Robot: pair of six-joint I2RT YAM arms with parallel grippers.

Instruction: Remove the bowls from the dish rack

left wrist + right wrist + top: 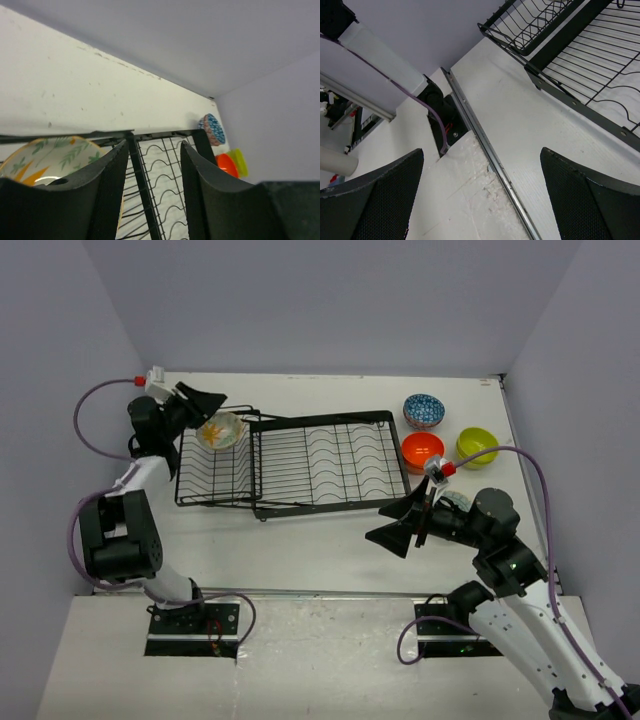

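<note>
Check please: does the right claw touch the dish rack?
Apart. The right wrist view shows bare table between the open right claw and the dish rack.

Open table (300, 550) nearside of the dish rack (320, 455); bowls (422, 450) clustered at its right end, perhaps touching.

Four bowls (221, 430), perhaps a fifth half-hidden, and one dish rack (322, 418).

Bowl (221, 430) in rack (330, 455) L end, other bowls (422, 450) on table (300, 540) to R
</note>
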